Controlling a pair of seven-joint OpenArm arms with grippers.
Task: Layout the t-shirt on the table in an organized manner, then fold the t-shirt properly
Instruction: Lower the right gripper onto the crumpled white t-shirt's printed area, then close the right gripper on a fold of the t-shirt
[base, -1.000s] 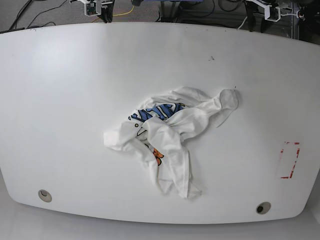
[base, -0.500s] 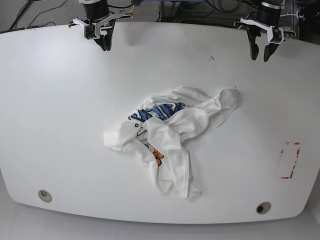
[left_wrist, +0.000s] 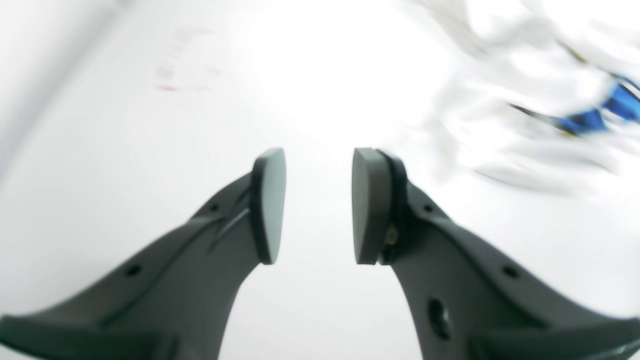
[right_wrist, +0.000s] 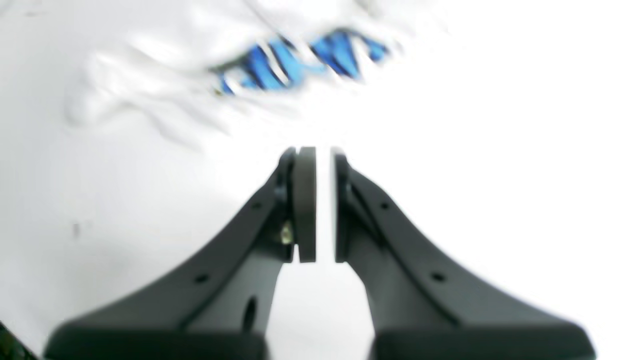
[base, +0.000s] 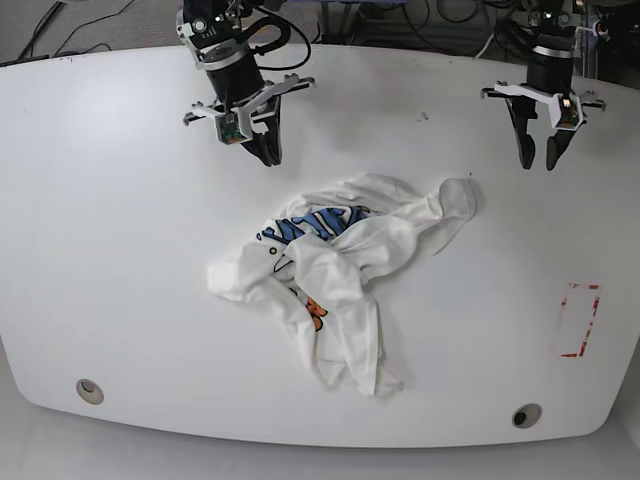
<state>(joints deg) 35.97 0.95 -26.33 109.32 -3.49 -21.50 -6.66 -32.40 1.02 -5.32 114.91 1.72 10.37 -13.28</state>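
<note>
The t-shirt lies crumpled in a heap at the middle of the table, white with blue letters and an orange patch showing. My left gripper hangs above bare table to the far right of the heap, open with nothing between its pads; the t-shirt shows blurred ahead to its right. My right gripper hovers just beyond the heap's far left side. Its jaws are shut with only a narrow slit and nothing held, and the blue print lies ahead of it.
A red tape rectangle marks the table's right side. Two round grommet holes sit near the front edge. Cables and equipment lie beyond the far edge.
Both arms have come in from the far edge of the table toward the t-shirt. The right one has travelled farther. The t-shirt has not moved, and both jaw openings look unchanged.
</note>
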